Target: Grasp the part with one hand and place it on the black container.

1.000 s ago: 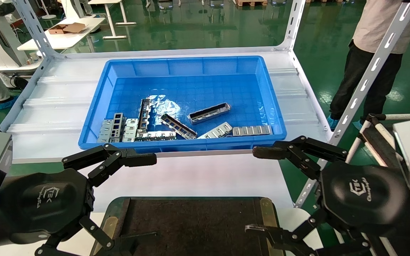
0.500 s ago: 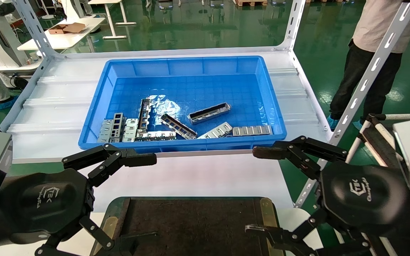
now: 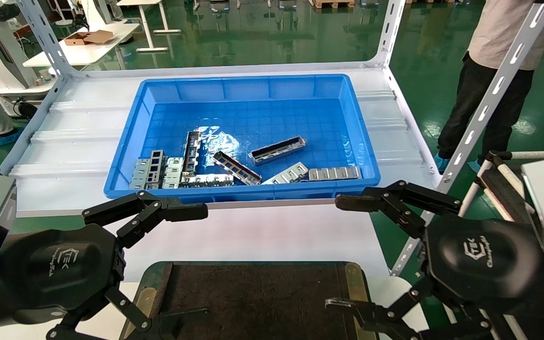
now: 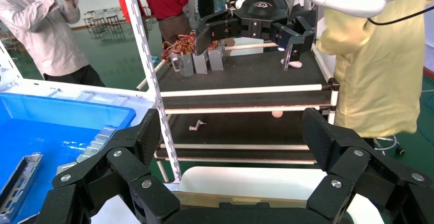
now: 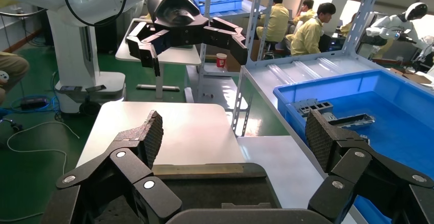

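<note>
Part (image 3: 277,150) in blue bin (image 3: 132,123); left hand (image 3: 111,264) spread beside black container (image 3: 253,293)

Blue bin (image 3: 125,156), silver-grey part (image 3: 277,149), black container (image 3: 253,293).

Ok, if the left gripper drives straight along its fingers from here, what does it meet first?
Probably nothing close: the open black left gripper points across the wide shallow black tray toward the open right gripper, not the blue plastic bin. Depth is unclear.
</note>
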Controlling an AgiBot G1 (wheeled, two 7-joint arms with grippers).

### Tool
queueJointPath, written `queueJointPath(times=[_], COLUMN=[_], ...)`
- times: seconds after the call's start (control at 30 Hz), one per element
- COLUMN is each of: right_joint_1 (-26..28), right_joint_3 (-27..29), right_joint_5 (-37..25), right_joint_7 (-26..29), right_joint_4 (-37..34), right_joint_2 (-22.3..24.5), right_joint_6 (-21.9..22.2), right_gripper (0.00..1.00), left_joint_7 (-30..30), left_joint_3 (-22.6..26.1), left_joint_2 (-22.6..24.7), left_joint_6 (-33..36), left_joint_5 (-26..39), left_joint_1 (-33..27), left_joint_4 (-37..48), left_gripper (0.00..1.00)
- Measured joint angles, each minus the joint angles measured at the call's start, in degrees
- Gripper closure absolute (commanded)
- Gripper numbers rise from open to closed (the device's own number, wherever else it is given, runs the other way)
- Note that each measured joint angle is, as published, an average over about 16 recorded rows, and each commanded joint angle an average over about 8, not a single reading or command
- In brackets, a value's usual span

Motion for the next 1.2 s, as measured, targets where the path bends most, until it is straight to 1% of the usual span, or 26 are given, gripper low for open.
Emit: queueJointPath(times=[0.37, 0.67, 0.93, 1.2], right_joint_1=[0.00, 0.01, 0.01, 0.01], right_joint_3=[0.00, -0.01, -0.01, -0.01], right_joint_5=[0.00, 0.00, 0.00, 0.00], right_joint_7=[0.00, 0.00, -0.01, -0.01], right_joint_4=[-0.01, -0.01, -0.01, -0.01], right_joint_2=[0.00, 0.00, 0.00, 0.00], right_joint_6=[0.00, -0.01, -0.01, -0.01], right_gripper=[0.00, 0.00, 0.00, 0.00], left_joint_7=[0.26, 1.08, 2.03, 3.12], left_joint_3=[0.13, 0.69, 2.01, 4.22], left_joint_2=[0.31, 1.74, 5.11, 10.67], left_joint_6=[-0.27, -1.91, -5.93, -11.77], left_joint_5=[0.53, 2.71, 6.66, 12.17], left_joint_1=[-0.49, -2.13, -4.41, -7.84], left_joint_4=[0.55, 1.93, 3.85, 7.70], left_gripper=[0.00, 0.00, 0.00, 0.00])
